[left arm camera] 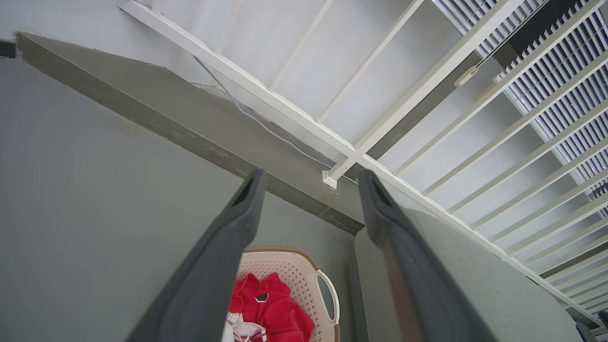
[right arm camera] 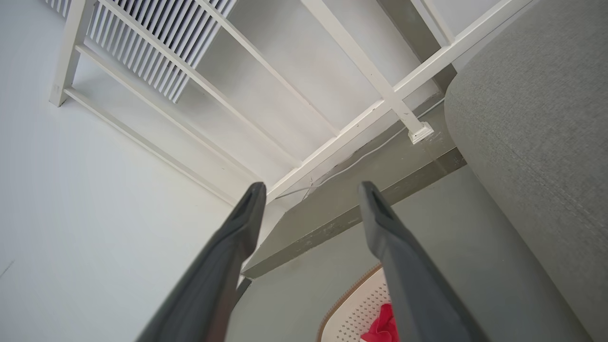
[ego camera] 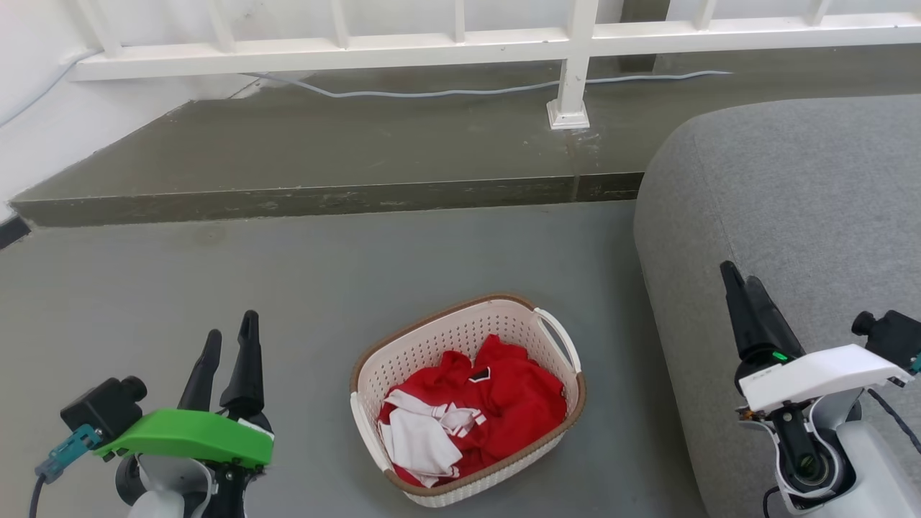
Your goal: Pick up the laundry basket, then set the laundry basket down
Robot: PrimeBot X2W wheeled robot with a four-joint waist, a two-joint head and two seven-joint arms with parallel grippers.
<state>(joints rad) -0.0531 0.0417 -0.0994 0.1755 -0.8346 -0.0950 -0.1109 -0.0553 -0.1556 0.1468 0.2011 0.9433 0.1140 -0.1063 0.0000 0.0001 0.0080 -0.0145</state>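
At 8 o'clock the left tool [ego camera: 232, 327], at 4 o'clock the right tool [ego camera: 741, 277]: both parted, empty. The laundry basket [ego camera: 439, 344] sits on the floor [ego camera: 288, 288] at 6 o'clock, untouched. Pickup not begun; next, reach its handles [ego camera: 557, 334].

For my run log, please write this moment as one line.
stage: before pickup | laundry basket: on floor, untouched | left gripper: open, empty | right gripper: open, empty
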